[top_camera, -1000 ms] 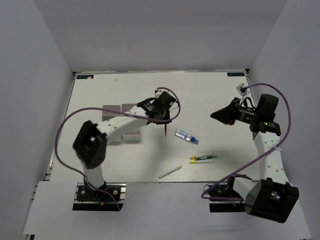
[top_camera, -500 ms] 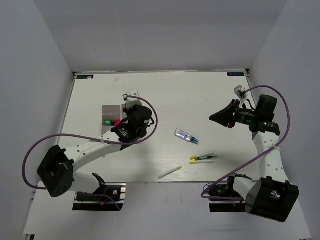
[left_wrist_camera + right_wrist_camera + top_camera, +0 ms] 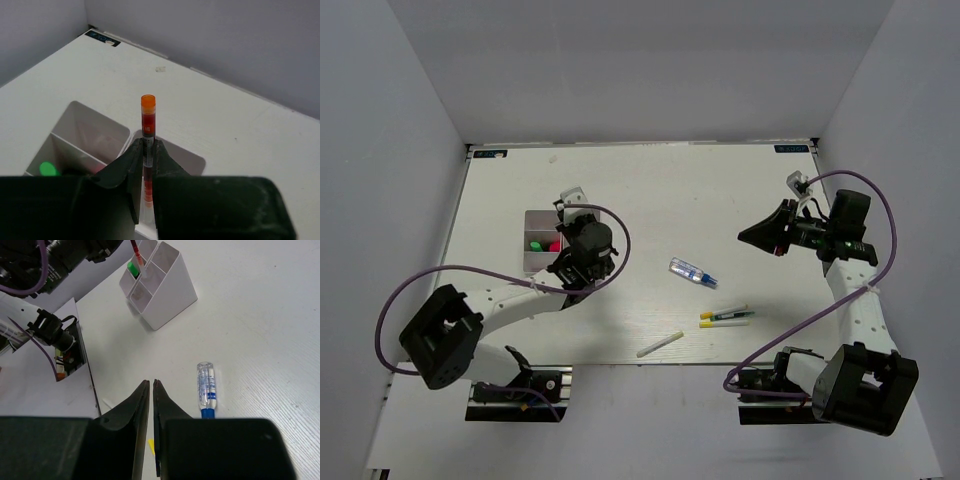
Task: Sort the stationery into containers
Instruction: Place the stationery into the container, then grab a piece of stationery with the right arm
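**Top view.** Left gripper (image 3: 570, 238) hangs over the right side of the bins (image 3: 532, 262). The wrist hides the pen here. Tube (image 3: 692, 272), markers (image 3: 725, 317) and stick (image 3: 659, 344) lie loose on the table (image 3: 750, 180), well apart from the bins. Right gripper (image 3: 748, 236) hovers to the right, clear of all three.

**Left wrist.** Jaws are clamped on the pen (image 3: 148, 117), which is upright with its orange cap up. Its lower end is visible between the fingers, but I cannot tell which compartment lies under the tip. A green highlighter (image 3: 47, 168) sits in the left compartment.
- Risk: the tip lands on a divider wall at release.
- The long free length above the fingers could then lever the pen over the rim.

**Right wrist.** Jaws are nearly together and hold nothing. The tube lies just ahead and to the right of them, blue end nearest.
- Risk: the round tube probably rolls if one finger touches it first.
- Risk: the bins look light, so a knock from the left arm could shift them.
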`<state>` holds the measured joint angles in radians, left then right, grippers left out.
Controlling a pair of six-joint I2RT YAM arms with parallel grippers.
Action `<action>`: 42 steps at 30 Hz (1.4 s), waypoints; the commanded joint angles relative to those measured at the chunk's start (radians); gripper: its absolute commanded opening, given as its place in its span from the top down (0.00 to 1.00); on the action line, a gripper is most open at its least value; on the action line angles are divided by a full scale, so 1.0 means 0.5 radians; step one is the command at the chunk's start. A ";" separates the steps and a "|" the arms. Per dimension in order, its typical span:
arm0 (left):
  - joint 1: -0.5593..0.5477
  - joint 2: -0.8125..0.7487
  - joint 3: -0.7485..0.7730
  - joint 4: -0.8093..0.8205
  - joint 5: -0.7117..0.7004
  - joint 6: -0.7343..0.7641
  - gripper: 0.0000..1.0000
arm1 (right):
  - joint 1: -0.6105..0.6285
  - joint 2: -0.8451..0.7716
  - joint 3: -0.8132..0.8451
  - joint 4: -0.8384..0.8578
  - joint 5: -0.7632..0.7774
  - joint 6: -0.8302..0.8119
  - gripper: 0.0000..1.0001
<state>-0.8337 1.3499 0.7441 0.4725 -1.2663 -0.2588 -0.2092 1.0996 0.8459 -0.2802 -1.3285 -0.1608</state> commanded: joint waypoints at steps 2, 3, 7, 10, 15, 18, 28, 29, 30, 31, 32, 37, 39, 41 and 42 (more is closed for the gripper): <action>0.011 0.101 -0.132 0.630 -0.136 0.372 1.00 | 0.004 0.007 -0.017 0.069 -0.043 -0.001 0.87; 0.011 0.120 -0.132 0.714 -0.137 0.428 1.00 | 0.001 0.007 -0.023 0.073 -0.037 -0.004 0.87; 0.011 0.239 -0.175 1.073 -0.155 0.658 0.99 | -0.002 -0.024 -0.029 0.060 -0.015 -0.028 0.87; -0.008 0.310 -0.215 1.413 -0.201 0.879 0.90 | -0.002 -0.033 -0.032 0.057 -0.012 -0.031 0.86; -0.026 0.386 -0.258 1.895 -0.253 1.238 0.73 | 0.001 -0.018 -0.026 0.054 -0.003 -0.043 0.72; -0.026 0.429 -0.279 2.082 -0.278 1.425 0.66 | 0.004 -0.006 -0.020 0.054 0.006 -0.047 0.69; -0.050 0.656 -0.194 2.681 -0.385 1.910 0.59 | 0.004 -0.009 -0.014 0.030 0.012 -0.080 0.66; -0.051 0.657 -0.163 2.681 -0.385 1.932 0.56 | 0.004 -0.009 -0.011 0.024 0.015 -0.102 0.65; -0.072 0.657 -0.145 2.681 -0.409 1.959 0.54 | 0.001 -0.012 -0.001 -0.010 0.022 -0.117 0.63; -0.099 0.657 -0.126 2.681 -0.428 2.029 0.51 | 0.010 -0.009 0.002 -0.032 0.022 -0.169 0.58; -0.118 0.632 -0.080 2.681 -0.428 2.076 0.49 | 0.010 -0.009 0.011 -0.074 0.019 -0.227 0.55; -0.244 0.614 0.134 2.681 -0.514 2.435 0.35 | 0.111 -0.009 0.088 -0.256 0.110 -0.439 0.43; -0.274 0.614 0.202 2.681 -0.572 2.603 0.31 | 0.210 -0.009 0.085 -0.253 0.196 -0.445 0.40; -0.302 0.672 0.334 2.681 -0.621 2.787 0.30 | 0.274 -0.018 0.088 -0.204 0.349 -0.445 0.40; -0.327 0.702 0.380 2.681 -0.621 2.849 0.29 | 0.353 -0.006 0.085 -0.194 0.389 -0.442 0.40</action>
<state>-0.9756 1.6978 0.8612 1.3361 -1.4937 1.0042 -0.0849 1.1053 0.8482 -0.3733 -1.2190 -0.3420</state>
